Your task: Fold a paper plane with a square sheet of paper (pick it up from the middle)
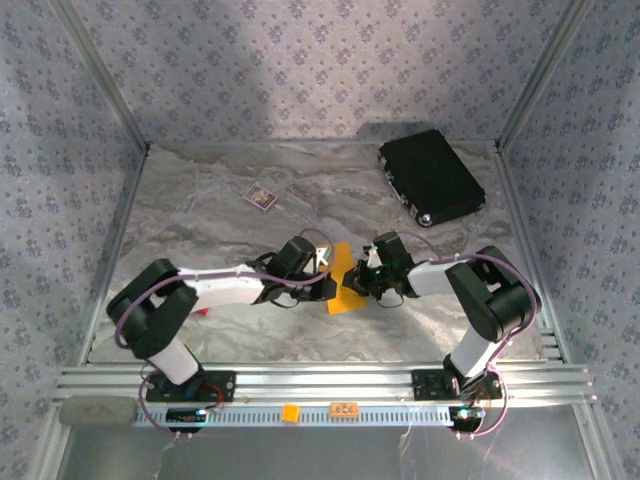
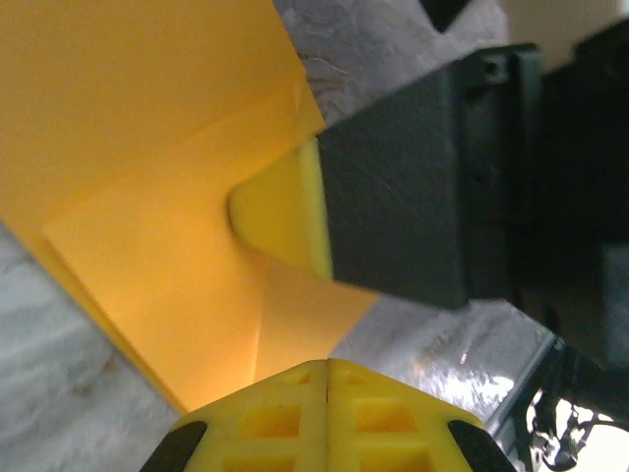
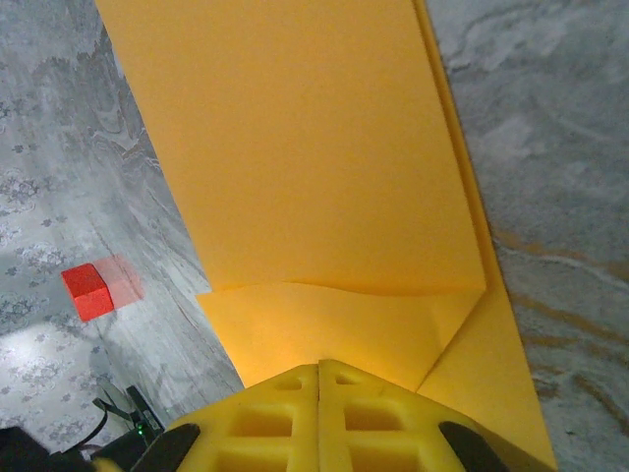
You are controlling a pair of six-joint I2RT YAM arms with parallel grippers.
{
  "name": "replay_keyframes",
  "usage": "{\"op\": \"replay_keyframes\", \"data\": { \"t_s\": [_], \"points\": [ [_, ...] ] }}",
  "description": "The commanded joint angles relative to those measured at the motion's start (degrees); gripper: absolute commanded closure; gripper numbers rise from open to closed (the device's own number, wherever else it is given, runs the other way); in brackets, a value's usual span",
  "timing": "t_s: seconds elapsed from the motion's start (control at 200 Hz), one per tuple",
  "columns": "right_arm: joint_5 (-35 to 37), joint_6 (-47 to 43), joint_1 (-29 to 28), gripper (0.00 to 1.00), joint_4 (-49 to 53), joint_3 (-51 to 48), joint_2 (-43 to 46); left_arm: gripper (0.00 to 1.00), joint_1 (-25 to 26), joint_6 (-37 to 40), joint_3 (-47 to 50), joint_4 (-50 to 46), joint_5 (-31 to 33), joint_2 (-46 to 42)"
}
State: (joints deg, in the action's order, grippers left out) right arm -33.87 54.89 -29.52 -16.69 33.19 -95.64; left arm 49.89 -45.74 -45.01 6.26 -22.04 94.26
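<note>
Top external view: my left gripper [image 1: 330,268] and right gripper [image 1: 360,280] meet in the middle, both shut, the left just above and the right pressing down on the thin, creased orange-yellow sheet of paper [image 1: 345,298], probably to pin a fold. Wrist cams crop the sheet, so can't tell which fold this is.

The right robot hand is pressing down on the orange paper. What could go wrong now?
1. The left gripper and right gripper are both shut, the right pressing down on the folded orange paper. If the right one drags sideways, the thin sheet could tear.
2. Its layers look slightly offset along one edge in the right wrist view, so a slip might leave a crooked crease.
</note>
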Motion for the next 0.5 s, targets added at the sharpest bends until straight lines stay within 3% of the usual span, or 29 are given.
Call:
{"op": "replay_keyframes", "data": {
  "t_s": [0.0, 0.2, 0.495],
  "points": [
    [2.8, 0.4, -0.2, 0.93, 4.6, -0.5, -0.8, 0.99, -0.1, -0.4, -2.9, 0.3, -1.0, 4.2],
    [2.0, 0.3, 0.0, 0.93, 3.9, -0.2, -0.2, 1.0, 0.3, -1.4, -0.7, -0.4, -0.4, 8.7],
    [0.0, -2.6, -0.5, 0.91, 5.8, 3.7, 3.0, 1.0, 0.9, -1.0, 4.7, 1.5, -0.5, 7.1]
  ]
}}
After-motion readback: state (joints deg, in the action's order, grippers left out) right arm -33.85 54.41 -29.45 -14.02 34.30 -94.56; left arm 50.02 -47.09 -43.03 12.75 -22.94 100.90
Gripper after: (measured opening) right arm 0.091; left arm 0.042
